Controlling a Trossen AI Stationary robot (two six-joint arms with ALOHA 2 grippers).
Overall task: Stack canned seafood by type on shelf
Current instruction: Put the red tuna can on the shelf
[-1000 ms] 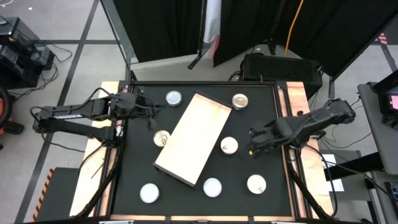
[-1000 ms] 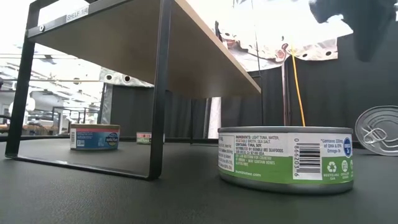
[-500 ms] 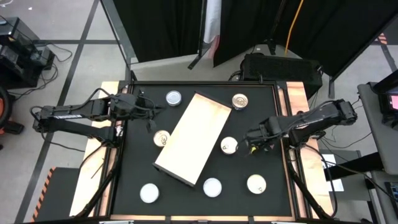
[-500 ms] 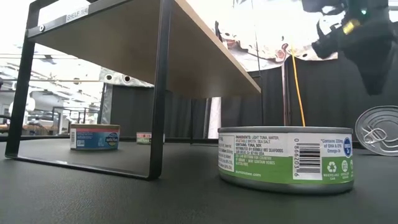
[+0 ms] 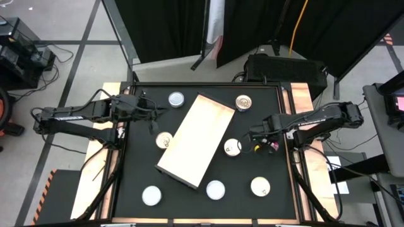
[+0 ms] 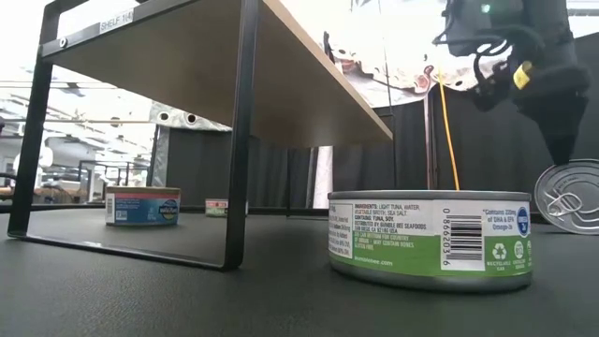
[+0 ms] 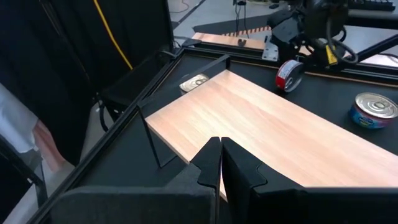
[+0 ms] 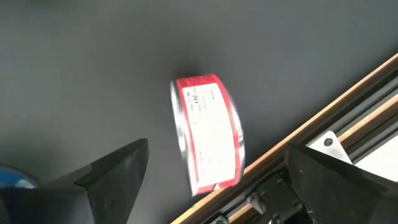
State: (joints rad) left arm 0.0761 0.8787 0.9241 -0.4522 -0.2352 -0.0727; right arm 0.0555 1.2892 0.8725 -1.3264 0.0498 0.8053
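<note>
The shelf (image 5: 196, 139), a pale wooden board on black legs, stands slantwise mid-table. Several tins rest flat on the black tabletop around it, among them one beside the shelf's right edge (image 5: 232, 147) and a golden-topped one (image 5: 243, 101) at the far end. A red-labelled tin (image 8: 208, 134) stands on its rim near the table's right edge; its lid faces the low view (image 6: 568, 197). My right gripper (image 5: 265, 142) points down over this tin, open, a finger on either side of it and clear of it. My left gripper (image 7: 219, 165) hovers shut at the far left (image 5: 154, 112), nothing in it.
A green-labelled tin (image 6: 430, 239) sits near the front edge, with further tins at the front left (image 5: 151, 195) and front right (image 5: 260, 186). A blue-labelled tin (image 6: 142, 204) shows beyond the shelf's legs. The table's raised wooden rail (image 8: 348, 134) runs close behind the red tin.
My right gripper has come down toward the red-labelled tin standing on its rim, the arm swinging a little toward the table's far edge. The tin has kept its place. My left arm has kept still.
</note>
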